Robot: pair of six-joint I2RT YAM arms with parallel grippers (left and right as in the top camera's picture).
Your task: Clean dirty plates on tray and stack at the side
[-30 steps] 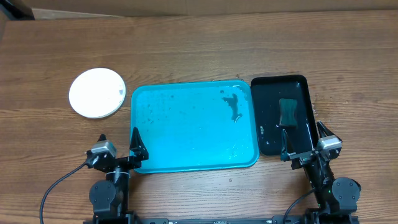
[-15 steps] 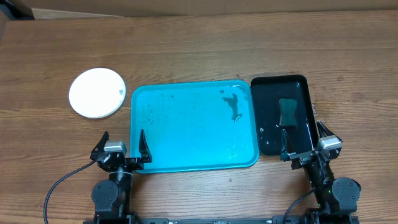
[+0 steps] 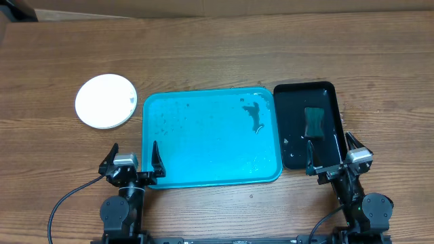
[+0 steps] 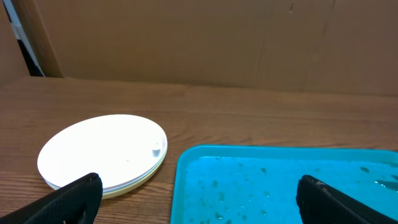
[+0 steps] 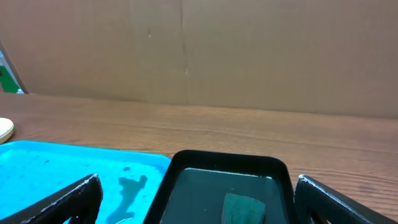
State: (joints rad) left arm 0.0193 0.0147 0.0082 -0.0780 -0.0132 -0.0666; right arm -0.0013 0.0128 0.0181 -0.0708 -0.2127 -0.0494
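Note:
The dirty plates (image 3: pixel 104 101) lie stacked on the table left of the tray, a white one on top; in the left wrist view the stack (image 4: pixel 102 152) shows a yellowish rim underneath. The turquoise tray (image 3: pixel 203 149) holds only water drops and a dark puddle (image 3: pixel 253 115). My left gripper (image 3: pixel 134 150) stands open at the tray's near left corner, one finger over the tray (image 4: pixel 280 186), nothing between its fingers. My right gripper (image 3: pixel 330 146) stands open over the near end of the black tray (image 3: pixel 291 102).
A green sponge (image 3: pixel 314 122) lies in the wet black tray (image 5: pixel 227 163) right of the turquoise one. A cardboard wall (image 4: pixel 217 37) runs along the table's far edge. Bare wood lies beyond both trays.
One second ago my left gripper stood slanted; it has since turned straight and shifted slightly right. The right arm, plates and trays have not moved.

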